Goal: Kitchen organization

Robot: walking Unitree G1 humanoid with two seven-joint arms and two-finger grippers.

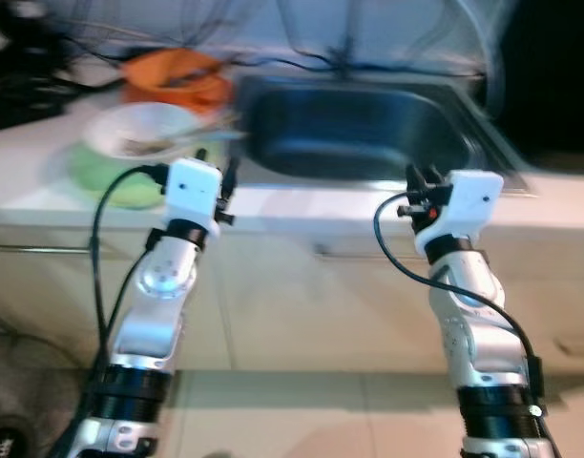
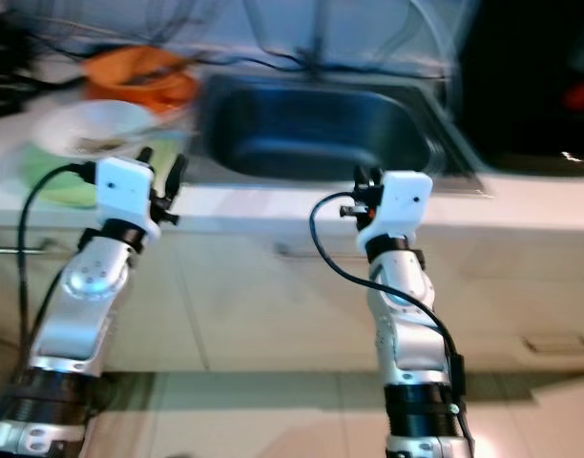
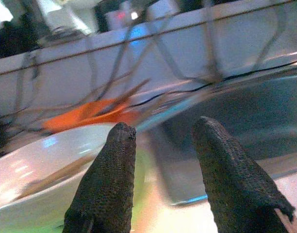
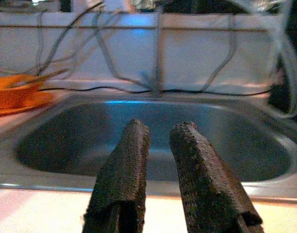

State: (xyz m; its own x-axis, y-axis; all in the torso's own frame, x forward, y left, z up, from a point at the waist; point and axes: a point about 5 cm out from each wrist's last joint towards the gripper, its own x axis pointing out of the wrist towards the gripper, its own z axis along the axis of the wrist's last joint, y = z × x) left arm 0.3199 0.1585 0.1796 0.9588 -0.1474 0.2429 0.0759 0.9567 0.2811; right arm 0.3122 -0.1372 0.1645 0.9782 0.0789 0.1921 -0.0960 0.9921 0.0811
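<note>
A white bowl (image 1: 139, 131) with a utensil sits on a green plate (image 1: 111, 181) on the counter, left of the steel sink (image 1: 354, 134). Behind it stands an orange bowl (image 1: 173, 76) on an orange plate. My left gripper (image 1: 220, 176) is raised at the counter's front edge, just right of the white bowl (image 3: 37, 187), open and holding nothing. My right gripper (image 1: 421, 186) is held up at the sink's front rim (image 4: 139, 187), its fingers a little apart and empty.
Black cables (image 1: 302, 62) run along the white wall behind the sink (image 4: 153, 141). Dark objects stand on the counter at the far left (image 1: 20, 86). Pale cabinet fronts (image 1: 302, 305) lie below the counter, with tiled floor (image 1: 311, 410) beneath me.
</note>
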